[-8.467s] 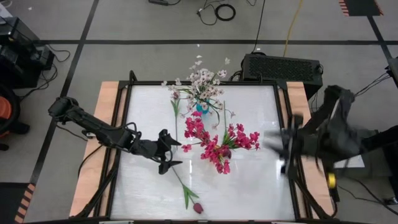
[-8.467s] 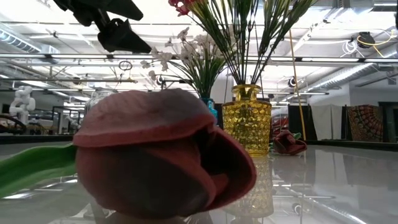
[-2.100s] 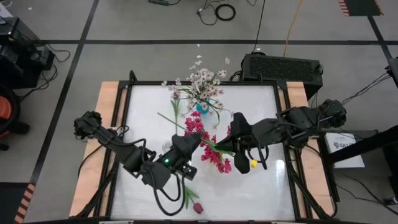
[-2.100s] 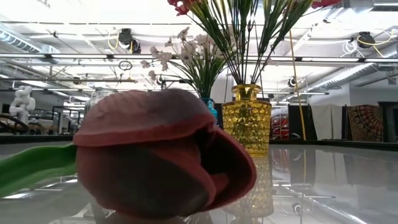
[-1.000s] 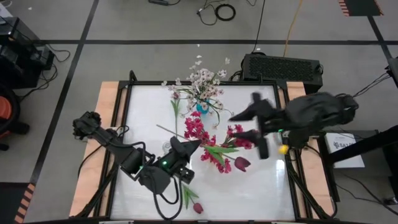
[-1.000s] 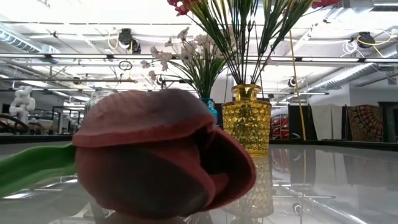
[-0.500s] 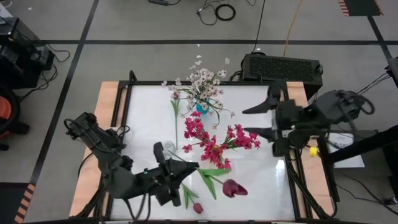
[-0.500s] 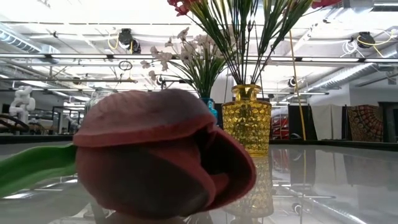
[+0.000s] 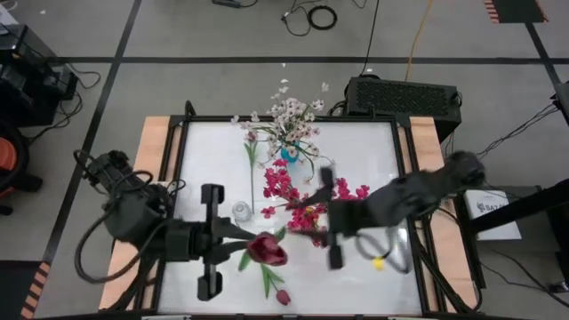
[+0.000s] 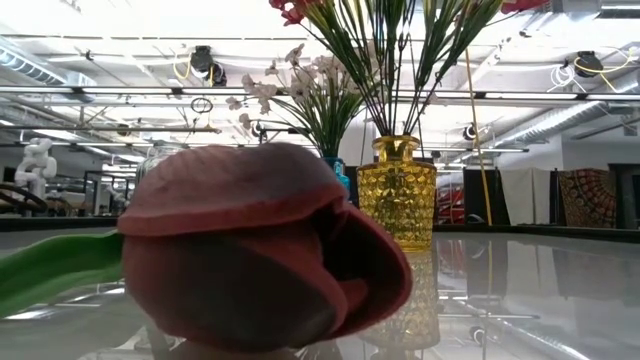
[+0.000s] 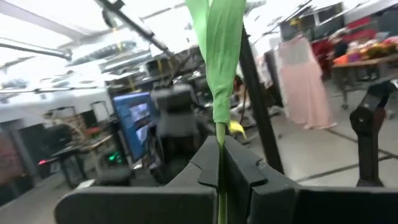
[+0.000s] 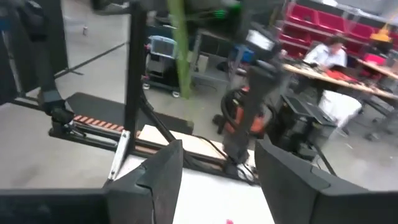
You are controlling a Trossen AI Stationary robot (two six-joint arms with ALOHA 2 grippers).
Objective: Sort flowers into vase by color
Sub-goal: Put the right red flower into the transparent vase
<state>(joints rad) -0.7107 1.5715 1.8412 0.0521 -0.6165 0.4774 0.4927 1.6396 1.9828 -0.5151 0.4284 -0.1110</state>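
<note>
My left gripper is shut on a dark maroon tulip, held above the table's near left part. My right gripper stands open beside the magenta blooms in the yellow vase, with nothing between its fingers. White-pink sprays stand in the blue vase. A small clear vase stands left of the magenta blooms. A second tulip lies on its side at the near edge and fills the low view. A pale flower lies flat at the far left. My left gripper pinches the tulip's green stem between its two fingers, below a long leaf. The fingers come level from the table's left, and the stem stands upright between them. The tulip is lifted clear of the table, its head above the fingertips.
The glass table top has wooden strips along its left and right sides. A black box sits behind the far right corner. The three vases crowd the table's middle and far middle; open glass lies at the near right.
My left gripper has carried the maroon tulip from beside the yellow vase toward the table's near left and lifted it higher. My right gripper has swung out toward the right edge and come back to the middle, beside the magenta blooms.
</note>
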